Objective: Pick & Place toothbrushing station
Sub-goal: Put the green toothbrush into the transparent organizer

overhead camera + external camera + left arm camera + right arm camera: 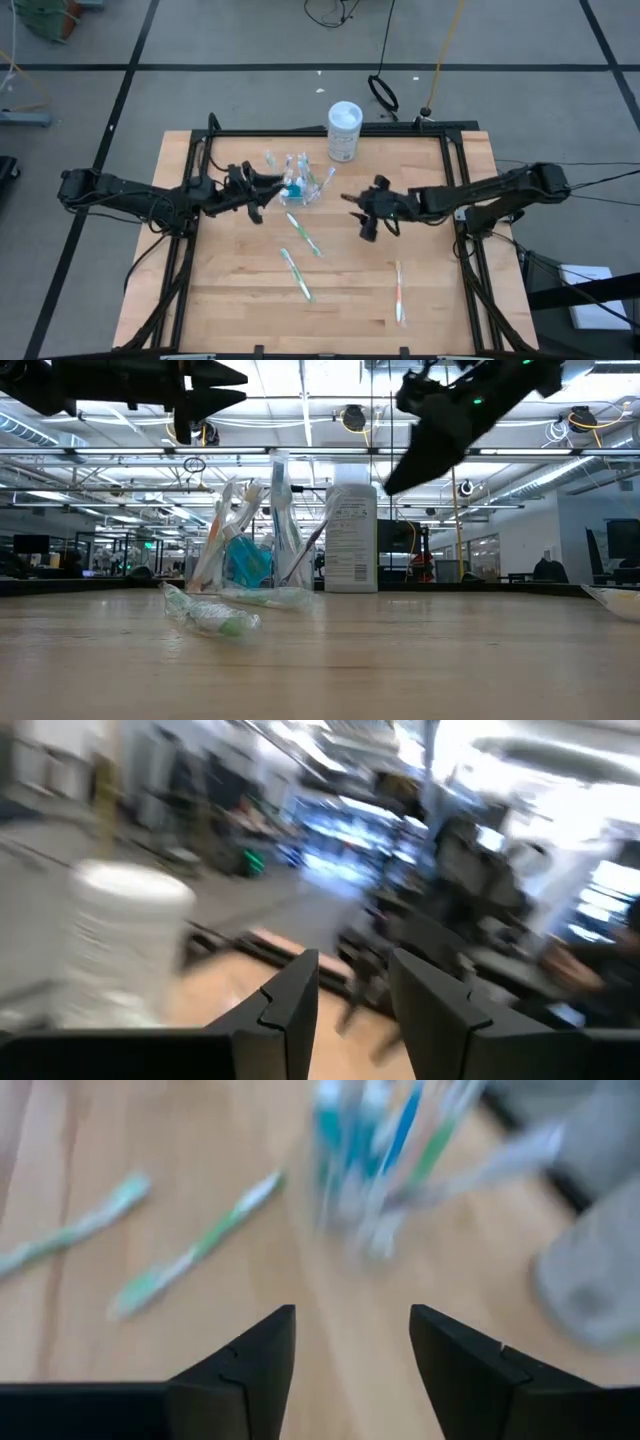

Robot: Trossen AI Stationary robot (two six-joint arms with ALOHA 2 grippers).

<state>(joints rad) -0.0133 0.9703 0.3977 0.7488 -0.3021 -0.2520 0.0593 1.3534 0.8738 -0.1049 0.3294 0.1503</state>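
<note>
Above the middle of the table [420, 300], you are seeing the right gripper [352, 203] hanging clear of the wood with its two fingers [245, 1370] standing partly apart and nothing between them. It is pointing toward the clear cup [303, 186], which is standing near the back of the table, stuffed with toothbrushes and a teal toothpaste tube [247, 563]. The cup is sitting just off the gripper's tip, not touching it.

On the other side of the cup, you are looking at the left gripper [272, 186], raised above the table and reaching in from the left. Its fingers [290, 1010] are standing partly apart with only a narrow gap, and nothing is showing between them.

Just behind the cup a white canister [344, 131] is standing upright. In front of the cup two green and white toothbrushes are lying loose on the wood: one [303, 234] near the cup, another [297, 274] farther forward. An orange and white toothbrush [399, 292] is lying well apart, toward the front right.
</note>
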